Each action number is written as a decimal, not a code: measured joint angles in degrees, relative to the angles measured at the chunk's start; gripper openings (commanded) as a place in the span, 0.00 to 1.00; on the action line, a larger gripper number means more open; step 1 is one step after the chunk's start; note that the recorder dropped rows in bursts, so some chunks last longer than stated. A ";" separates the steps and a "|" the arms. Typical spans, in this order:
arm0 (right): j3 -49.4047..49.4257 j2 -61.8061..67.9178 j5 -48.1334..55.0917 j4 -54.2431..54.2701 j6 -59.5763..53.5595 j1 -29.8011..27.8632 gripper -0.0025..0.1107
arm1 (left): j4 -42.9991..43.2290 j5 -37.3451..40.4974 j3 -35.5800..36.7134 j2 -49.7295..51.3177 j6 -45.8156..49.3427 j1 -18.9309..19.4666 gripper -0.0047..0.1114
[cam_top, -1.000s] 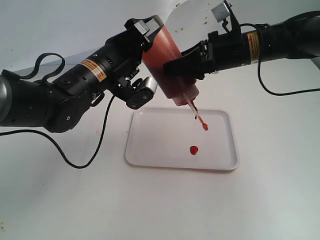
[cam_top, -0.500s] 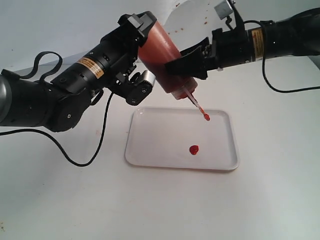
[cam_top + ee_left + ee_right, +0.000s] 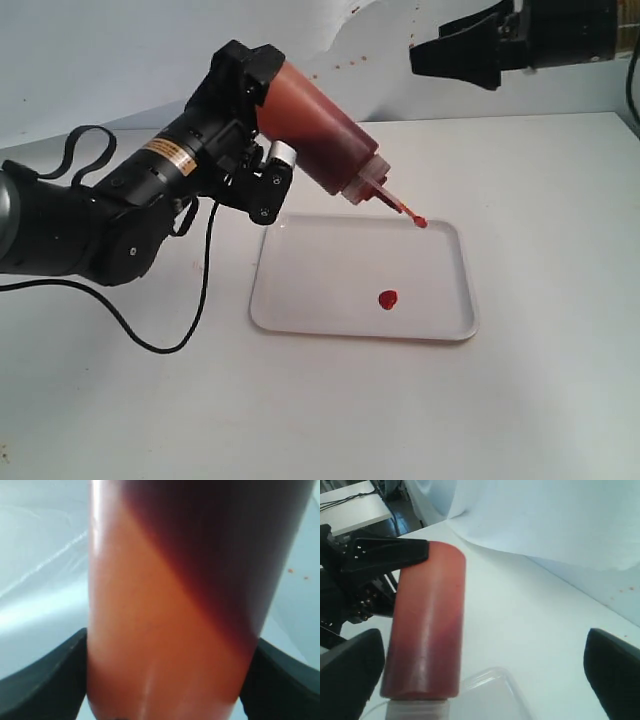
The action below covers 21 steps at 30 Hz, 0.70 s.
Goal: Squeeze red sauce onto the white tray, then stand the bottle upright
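Bottle [image 3: 320, 130] leans flatter than a second ago, nozzle angled down near the white tray [image 3: 300, 300] far rim. Red sauce [image 3: 388, 298] blob sits mid-tray. Left gripper [image 3: 262, 125] clamps the bottle's base end. Right gripper [image 3: 445, 55] has let go and withdrawn, jaws wide, empty.

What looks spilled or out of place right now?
A few small red spatters dot the white backdrop; the red sauce sits as one small blob inside the white tray. The bottle is tilted nozzle-down in the left gripper alone, its cap dangling near the tray's rim, where it might drip.

bottle [image 3: 318, 128] tilted over far edge of tray [image 3: 300, 292], sauce blob [image 3: 388, 299] on it
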 measured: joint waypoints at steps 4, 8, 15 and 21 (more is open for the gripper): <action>0.00 -0.24 0.00 0.00 0.00 -2.79 0.93 | -4.31 -3.86 2.69 0.00 -8.02 0.00 0.04; 0.00 -0.24 0.21 0.00 0.00 -4.10 0.93 | -7.95 -8.54 5.84 0.00 -20.82 0.00 0.04; 0.00 -0.24 0.34 0.00 0.00 -3.97 0.93 | -13.13 -13.28 12.18 0.00 -49.24 0.00 0.04; 0.00 1.68 -2.62 0.00 0.00 -0.65 0.93 | -14.62 -15.27 21.87 -0.19 -78.18 0.00 0.04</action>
